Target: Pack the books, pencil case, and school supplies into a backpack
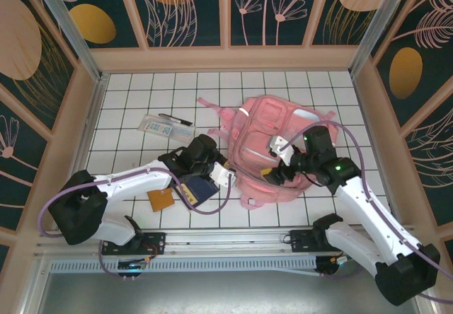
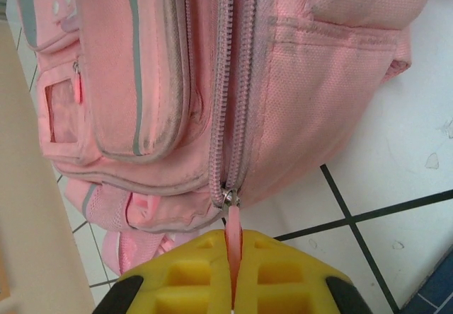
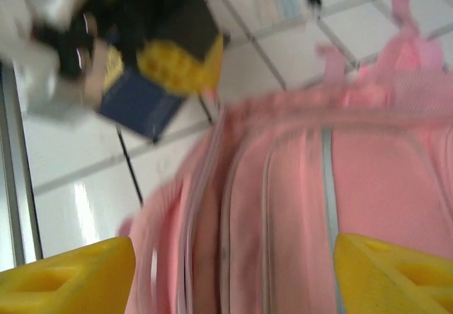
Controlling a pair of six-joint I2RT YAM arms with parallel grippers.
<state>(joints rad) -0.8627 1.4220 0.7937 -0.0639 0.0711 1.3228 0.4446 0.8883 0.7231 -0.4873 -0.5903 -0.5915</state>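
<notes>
Step in hand, as I read it: opening the large pink fabric backpack before anything gets packed. It lies flat on the white tiled table, right of centre. My left gripper has its yellow fingers pinched closed on the pink zipper pull tab, at the backpack's near-left edge. The metal slider sits just beyond the fingertips, and the zipper teeth running away from it look parted, so the main compartment counts as already open along that stretch. My right gripper hangs over the backpack's near-right side with its fingers spread wide, gripping nothing. None of the items are in. The flat navy-blue book lies near and left of the backpack under my left arm, the small orange-brown notebook just left of it. The clear rectangular pencil case is far-left, with a thin loose dark pen beside it. Next move, my guess: drag the slider along the teeth while the right gripper pins the fabric down so the backpack doesn't slide.
</notes>
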